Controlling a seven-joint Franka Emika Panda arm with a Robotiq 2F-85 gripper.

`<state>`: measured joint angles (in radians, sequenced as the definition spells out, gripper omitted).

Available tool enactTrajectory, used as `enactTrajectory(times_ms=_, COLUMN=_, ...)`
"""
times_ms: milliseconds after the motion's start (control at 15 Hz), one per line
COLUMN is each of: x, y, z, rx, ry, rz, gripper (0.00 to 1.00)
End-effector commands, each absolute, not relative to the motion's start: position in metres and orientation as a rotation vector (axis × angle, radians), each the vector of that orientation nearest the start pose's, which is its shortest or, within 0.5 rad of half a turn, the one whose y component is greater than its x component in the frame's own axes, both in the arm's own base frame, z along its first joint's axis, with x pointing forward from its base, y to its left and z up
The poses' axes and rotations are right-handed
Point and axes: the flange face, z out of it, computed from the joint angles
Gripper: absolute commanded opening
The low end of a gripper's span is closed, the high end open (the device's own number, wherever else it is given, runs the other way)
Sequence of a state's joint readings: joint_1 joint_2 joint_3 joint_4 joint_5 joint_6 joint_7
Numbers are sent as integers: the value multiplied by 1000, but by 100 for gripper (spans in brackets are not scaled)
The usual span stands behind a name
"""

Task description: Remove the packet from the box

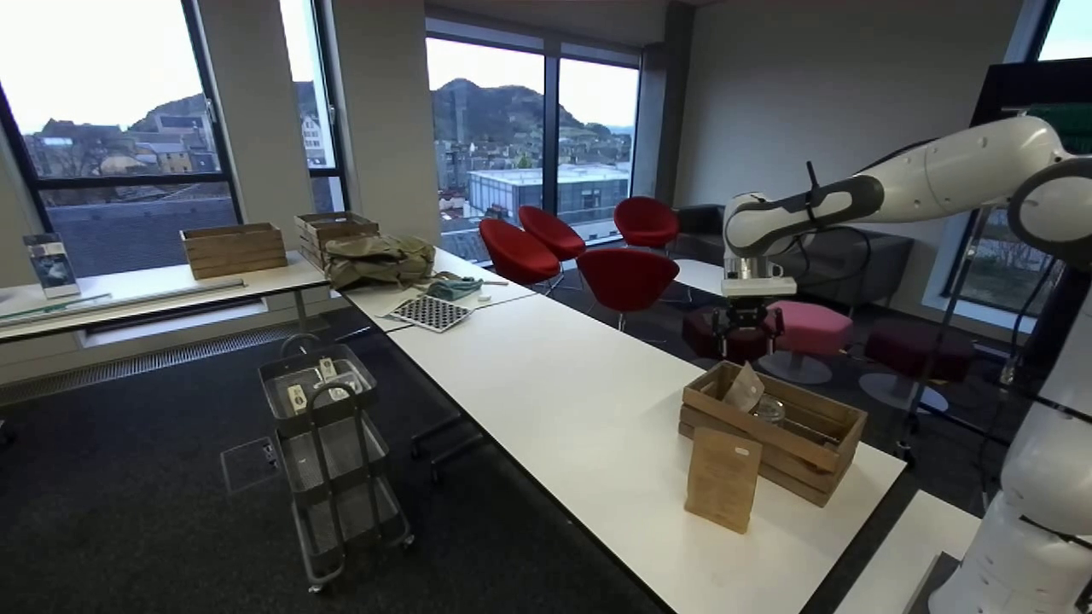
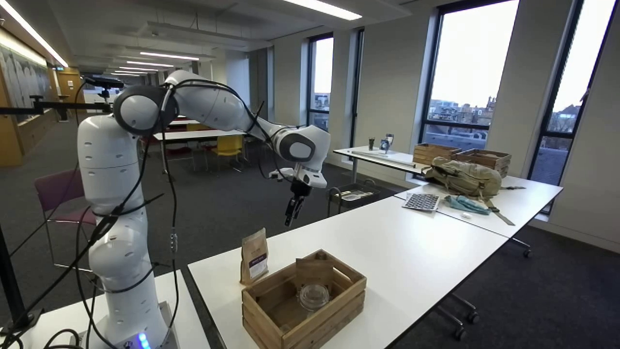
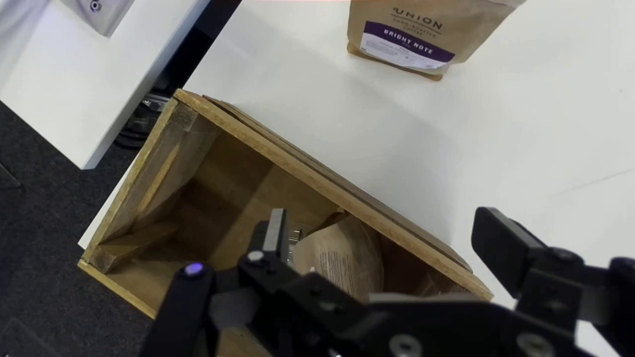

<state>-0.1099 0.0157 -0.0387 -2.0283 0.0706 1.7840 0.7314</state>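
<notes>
Packet (image 3: 342, 260), papery brown, inside 1 slatted wooden box (image 2: 334, 317)

The box (image 2: 339, 306) looks wooden, its packet (image 3: 342, 258) matt and papery (the table (image 2: 387, 247) smooth).

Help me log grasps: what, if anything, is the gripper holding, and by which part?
Nothing: the gripper is open, and the brown paper packet rests inside the wooden crate.

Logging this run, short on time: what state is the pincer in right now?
Pincer: open, jaws well apart, holding nothing.
</notes>
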Motion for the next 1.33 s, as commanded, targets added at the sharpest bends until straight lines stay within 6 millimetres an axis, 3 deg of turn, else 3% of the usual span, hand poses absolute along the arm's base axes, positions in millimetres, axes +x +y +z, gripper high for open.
enactTrajectory(times_ms=0, x=542, y=-94, z=409, rx=-2778, ry=1385, rz=414, gripper=100)
enactTrajectory(times_ms=533, x=534, y=-133, z=372, rx=-2823, ry=1340, rz=486, gripper=100)
enactTrajectory(times_ms=1267, x=532, y=-149, z=381, rx=-2893, ry=1042, rz=313, gripper=100)
